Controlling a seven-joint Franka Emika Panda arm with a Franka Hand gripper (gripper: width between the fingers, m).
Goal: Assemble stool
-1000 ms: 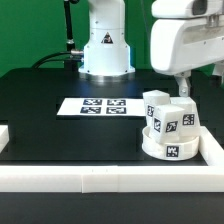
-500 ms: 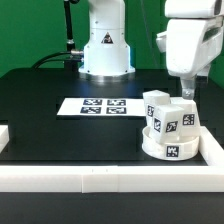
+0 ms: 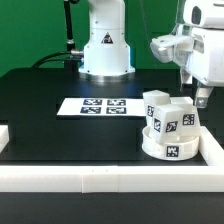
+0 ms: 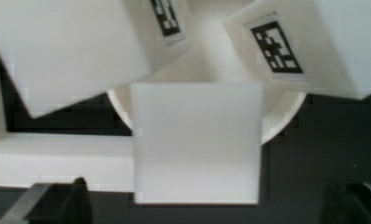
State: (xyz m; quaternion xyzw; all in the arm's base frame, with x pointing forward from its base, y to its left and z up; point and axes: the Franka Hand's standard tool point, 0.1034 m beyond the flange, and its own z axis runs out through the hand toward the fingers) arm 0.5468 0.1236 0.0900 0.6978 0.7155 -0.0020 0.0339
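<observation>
Progress looks nearly complete. Going from the exterior view's left: the flat white marker board [image 3: 100,105] lies on the black table [image 3: 50,125], well away from the pincer and carrying nothing. Further right sits the small white plastic stool [image 3: 170,128] — a thick round disc seat [image 3: 168,149] lying on the table in the corner of the long white border rails [image 3: 100,178], with three short blocky white legs [image 3: 158,106] bearing black-and-white square tags standing up out of it. Right of and above that hangs the white two-finger gripper [image 3: 203,99], just beside the upright legs, touching none as far as I can tell.

The wrist view looks straight down on the three leg ends [image 4: 196,140] over the disc, so the stool is directly beneath the pincer. Dark fingertips [image 4: 54,200] show at the edge with nothing between them — the pincer appears spread and empty.

My judgement: all legs are in their sockets; whether each is fully seated cannot be seen, so a final tightening or check may remain
</observation>
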